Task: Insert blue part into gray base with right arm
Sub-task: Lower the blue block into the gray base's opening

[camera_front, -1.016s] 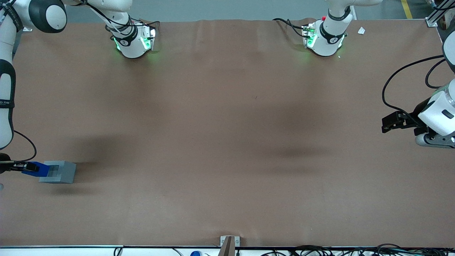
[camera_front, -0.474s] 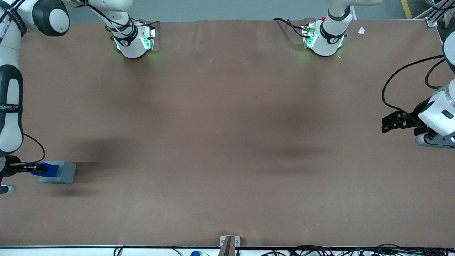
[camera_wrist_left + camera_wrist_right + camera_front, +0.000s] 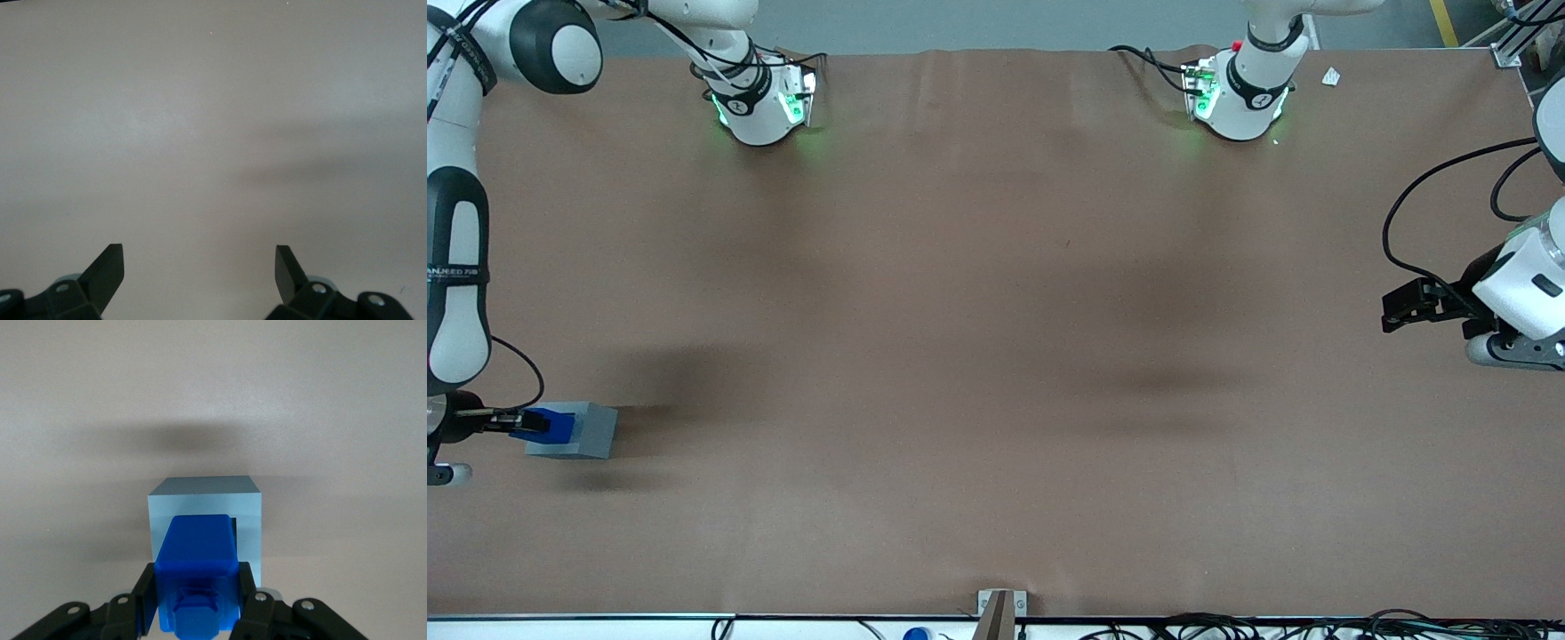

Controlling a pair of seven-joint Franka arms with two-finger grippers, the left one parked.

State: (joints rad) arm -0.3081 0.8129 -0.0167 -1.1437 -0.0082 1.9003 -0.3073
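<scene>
Brown paper-covered table (image 3: 996, 356), mostly bare, with all the work at the working arm's end. Starting at that end: right arm (image 3: 458, 276) reaches down along the table edge, its gripper (image 3: 516, 420) low over the surface, jaws clenched on the blue part (image 3: 551, 425), one finger (image 3: 143, 597) on each side of the block. Blue part sits over the gray base (image 3: 578, 430), covering only the left part of its top face in the front view; base rests flat on the table. Wrist view shows the blue part (image 3: 197, 570) above the gray base (image 3: 205, 520), with a dark sliver of the recess visible just beside the blue block's edge, so it looks slightly off-centre or not fully down; can't tell how deep it sits. Step in hand, as I judge it: alignment and insertion, late in the task. Next move likely calls for a small sideways correction to square the block with the recess, then a straight push down and letting go. Risk: pressing while offset could jam the block on the rim or shove the base along the paper.
</scene>
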